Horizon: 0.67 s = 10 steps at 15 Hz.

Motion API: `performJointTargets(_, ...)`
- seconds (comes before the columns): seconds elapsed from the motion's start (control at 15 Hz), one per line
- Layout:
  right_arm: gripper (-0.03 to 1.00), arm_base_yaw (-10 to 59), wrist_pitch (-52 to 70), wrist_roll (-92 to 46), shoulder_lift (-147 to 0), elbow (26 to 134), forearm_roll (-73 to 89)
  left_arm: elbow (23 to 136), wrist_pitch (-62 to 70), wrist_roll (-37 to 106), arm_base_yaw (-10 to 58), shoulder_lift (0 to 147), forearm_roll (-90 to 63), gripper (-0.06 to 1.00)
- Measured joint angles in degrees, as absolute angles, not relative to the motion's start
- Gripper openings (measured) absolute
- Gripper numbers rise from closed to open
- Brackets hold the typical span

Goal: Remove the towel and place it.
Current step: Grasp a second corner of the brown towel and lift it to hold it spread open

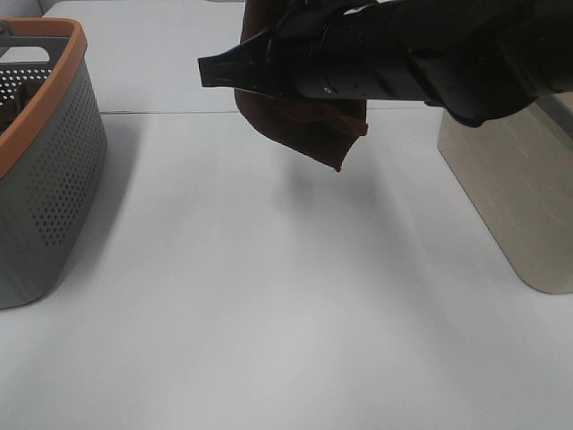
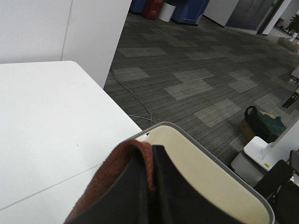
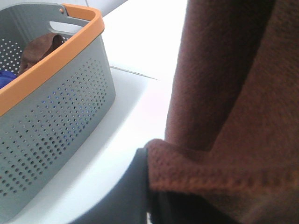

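A: Which step are we on?
B: The carry, we judge. The dark brown, soft microfibre towel (image 1: pixel 304 125) hangs in the air above the flat white table (image 1: pixel 269 313), between the grey perforated plastic basket with an orange rim (image 1: pixel 54 197) and the pale cream smooth-walled basket (image 1: pixel 510 197).
A: What holds it?
B: The left gripper (image 2: pixel 148 156) has its dark fingers drawn narrow with the towel's edge nipped between them. The right gripper (image 1: pixel 219 70) reaches across the middle; its wrist view shows only one finger (image 3: pixel 133 186) with the hem lying over it, so we cannot tell whether it grips.
A: And the next move?
B: We would lower the towel to where it is to lie, the table or the cream basket, we cannot say which, and only then let go.
A: What can't we make out?
B: The towel's top is cut off by the high view's edge, the right arm covers its middle, and the left gripper does not show there at all. We see no label. Another brown cloth (image 3: pixel 44 46) and something blue (image 3: pixel 7 78) lie half hidden in the grey basket
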<state>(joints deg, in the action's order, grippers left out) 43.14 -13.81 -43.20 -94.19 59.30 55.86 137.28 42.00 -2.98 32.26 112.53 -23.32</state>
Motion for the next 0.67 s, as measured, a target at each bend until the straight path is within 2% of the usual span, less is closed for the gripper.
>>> performJointTargets(0.4, 0.0, 42.8, -4.1, -52.4, -87.7, 54.8, 63.7, 137.3, 45.0, -7.0, 28.1, 112.5, -18.2, 0.0)
performJointTargets(0.6, 0.0, 37.1, 7.8, -50.7, -87.7, 54.7, 63.4, 137.3, 52.0, -8.9, 25.1, 112.6, -17.9, 0.0)
performJointTargets(0.67, 0.0, 31.5, 14.6, -48.8, -87.7, 54.7, 61.3, 137.3, 55.5, -9.0, 23.8, 112.7, -17.9, 0.0)
